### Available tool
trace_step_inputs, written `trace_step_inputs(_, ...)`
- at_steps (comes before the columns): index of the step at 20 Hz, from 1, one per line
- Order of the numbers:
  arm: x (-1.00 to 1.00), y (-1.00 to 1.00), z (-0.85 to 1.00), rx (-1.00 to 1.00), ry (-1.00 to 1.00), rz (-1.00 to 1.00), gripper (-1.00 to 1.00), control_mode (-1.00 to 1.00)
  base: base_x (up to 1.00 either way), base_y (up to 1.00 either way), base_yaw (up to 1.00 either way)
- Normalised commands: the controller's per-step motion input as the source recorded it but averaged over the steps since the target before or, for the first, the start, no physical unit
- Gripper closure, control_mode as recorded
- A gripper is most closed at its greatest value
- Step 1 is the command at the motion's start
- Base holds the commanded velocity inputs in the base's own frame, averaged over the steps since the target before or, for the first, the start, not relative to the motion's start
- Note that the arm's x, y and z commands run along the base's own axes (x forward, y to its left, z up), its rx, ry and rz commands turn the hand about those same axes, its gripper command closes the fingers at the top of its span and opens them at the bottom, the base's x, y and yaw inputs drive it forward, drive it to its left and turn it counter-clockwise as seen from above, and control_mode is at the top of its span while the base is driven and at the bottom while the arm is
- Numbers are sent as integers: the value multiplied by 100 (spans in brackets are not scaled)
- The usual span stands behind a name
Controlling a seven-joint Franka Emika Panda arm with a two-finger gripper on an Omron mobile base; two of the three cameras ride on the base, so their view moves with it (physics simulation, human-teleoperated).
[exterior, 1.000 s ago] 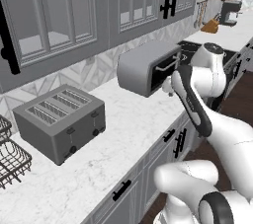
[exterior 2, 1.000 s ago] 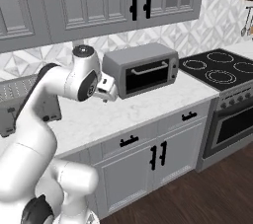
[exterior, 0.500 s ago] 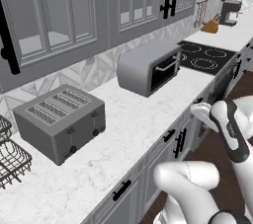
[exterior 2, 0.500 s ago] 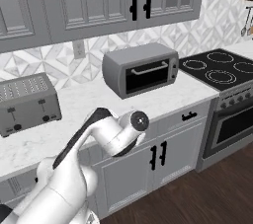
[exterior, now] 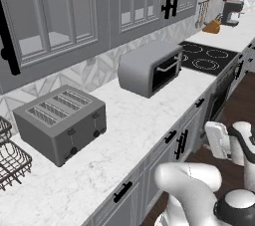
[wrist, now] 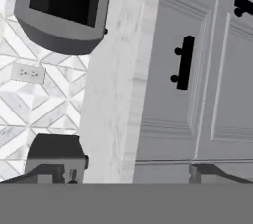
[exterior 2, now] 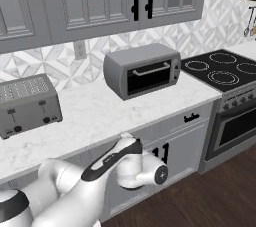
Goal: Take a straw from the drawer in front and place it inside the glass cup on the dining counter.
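Observation:
The drawer (wrist: 197, 85) is shut; its grey recessed-panel front runs just under the white counter edge, with the short black bar handle (wrist: 183, 63) on it. In the left base view the same drawer (exterior: 164, 146) sits below the countertop, between the toaster and the toaster oven. My gripper (wrist: 129, 173) is open and empty, held low in front of the cabinets and facing that drawer front from a short distance. Its dark fingertips (wrist: 52, 172) stand wide apart. The straw, the glass cup and the dining counter are out of view.
A grey toaster oven (exterior: 149, 66) and a toaster (exterior: 61, 119) stand on the marble counter (exterior: 129, 125). A wire rack (exterior: 11, 158) is at the far left and a black cooktop (exterior 2: 220, 71) with an oven below it is at the right. Another drawer (exterior 2: 192, 119) lies beside the stove.
The arm has swung down from above the counter by the toaster oven to low in front of the cabinet fronts. The gripper stays open. The base views have not shifted.

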Motion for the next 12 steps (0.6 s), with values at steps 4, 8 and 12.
trace_step_inputs(4,24,-8,-36,24,1,0,-100,-100,0,0,0)
trace_step_inputs(8,56,0,-29,14,4,0,-100,-100,0,0,0)
trace_step_inputs(12,69,0,-20,7,8,0,-100,-100,0,0,0)
